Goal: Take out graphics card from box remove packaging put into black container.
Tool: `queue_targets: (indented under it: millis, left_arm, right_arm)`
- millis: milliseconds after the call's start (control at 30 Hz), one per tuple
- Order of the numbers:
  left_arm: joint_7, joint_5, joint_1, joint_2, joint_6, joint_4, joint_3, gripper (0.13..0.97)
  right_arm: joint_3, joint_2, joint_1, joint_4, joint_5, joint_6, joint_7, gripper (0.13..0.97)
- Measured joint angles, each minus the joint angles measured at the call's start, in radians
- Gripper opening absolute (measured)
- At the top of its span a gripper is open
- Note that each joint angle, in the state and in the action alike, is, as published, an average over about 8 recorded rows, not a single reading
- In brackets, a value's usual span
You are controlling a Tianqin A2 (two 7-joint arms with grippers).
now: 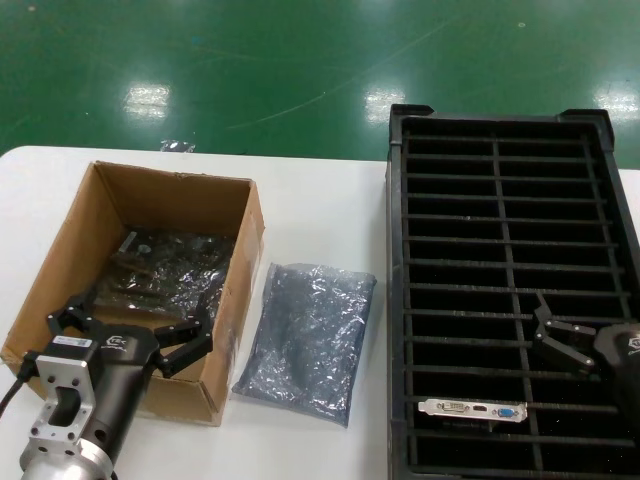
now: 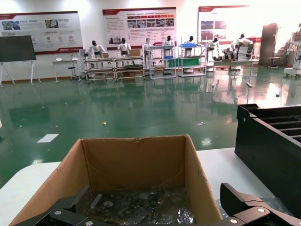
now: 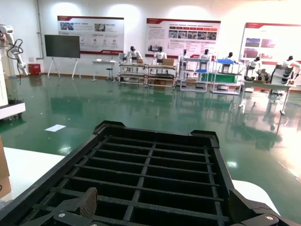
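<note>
Our left pincer [image 1: 135, 325], fingers apart, hovers over the box [image 1: 215, 385], bagged boards just beyond it, while our right pincer [image 1: 562, 335] gapes above empty slots of the black container.

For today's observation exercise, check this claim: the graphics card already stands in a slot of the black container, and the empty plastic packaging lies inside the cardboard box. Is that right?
Not quite. The graphics card does stand in a slot of the black container, but the packaging lies flat on the white table, between the box and the container, not inside the box. The head view shows this.
</note>
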Motion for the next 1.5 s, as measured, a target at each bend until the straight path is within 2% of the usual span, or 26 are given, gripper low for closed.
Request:
queue_targets:
  millis: [1500]
  left_arm:
    - [0.0, 0.0, 0.0, 0.0, 0.0, 0.0, 0.0, 0.966]
  right_arm:
    - [0.0, 0.0, 0.0, 0.0, 0.0, 0.0, 0.0, 0.966]
